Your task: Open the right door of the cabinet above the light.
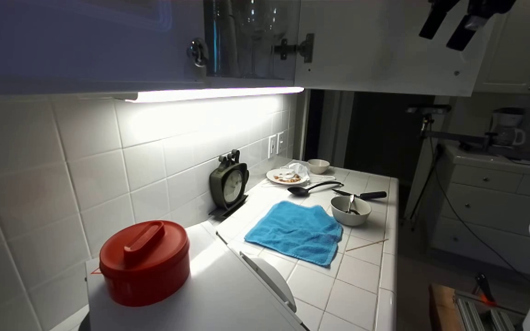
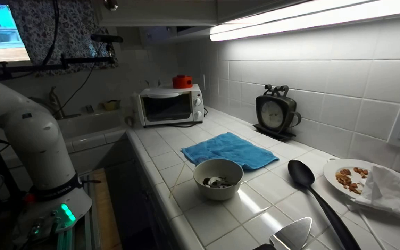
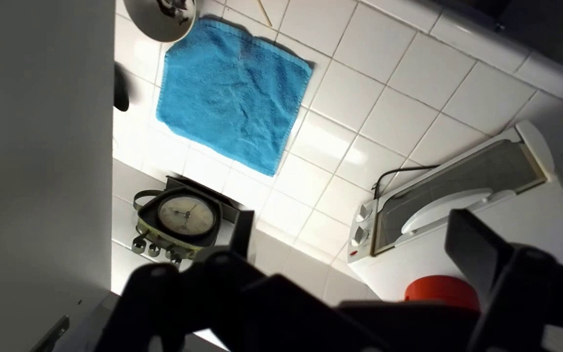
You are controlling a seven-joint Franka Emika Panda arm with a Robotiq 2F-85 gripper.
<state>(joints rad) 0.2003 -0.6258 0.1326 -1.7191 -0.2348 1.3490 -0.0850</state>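
Observation:
The right door of the cabinet stands swung wide open, its inner face and hinge showing in an exterior view. Its outer face and round knob show in an exterior view. It fills the left of the wrist view. The twin door is shut. Glassware shows inside the cabinet. The light glows beneath it and also shows in an exterior view. My gripper is open and empty, on the door's inner side; its fingers are apart. I cannot tell whether it touches the door.
Below are a white toaster oven with a red pot on top, a blue towel, a bowl and a dark clock-like scale. A black spoon and plate lie farther along the counter.

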